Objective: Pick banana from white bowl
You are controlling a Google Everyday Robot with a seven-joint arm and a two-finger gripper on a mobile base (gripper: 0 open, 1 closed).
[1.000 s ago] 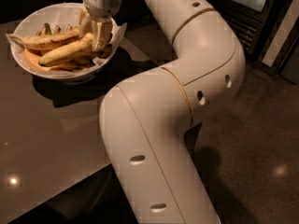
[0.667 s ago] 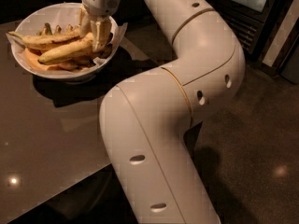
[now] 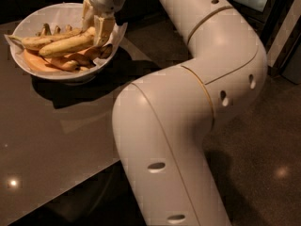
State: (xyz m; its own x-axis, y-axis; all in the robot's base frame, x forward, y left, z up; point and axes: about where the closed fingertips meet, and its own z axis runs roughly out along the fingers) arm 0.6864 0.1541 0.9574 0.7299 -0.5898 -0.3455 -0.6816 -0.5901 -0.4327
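Camera view: your gripper (image 3: pixel 96 26), inside the white bowl (image 3: pixel 51 14), pinches one end of the banana (image 3: pixel 66 45); a slimmer banana (image 3: pixel 40 41) lies just beside it.

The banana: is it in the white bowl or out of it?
In. The banana lies inside the white bowl; the gripper is at one end.

light dim, warm; glare dots on table (image 3: pixel 47 140); white bowl (image 3: pixel 56 14) casts dark shadow; gripper (image 3: pixel 95 28) lit, in bowl

One tool (image 3: pixel 95 29) over one bowl (image 3: pixel 56 8), two long bananas (image 3: pixel 66 45)
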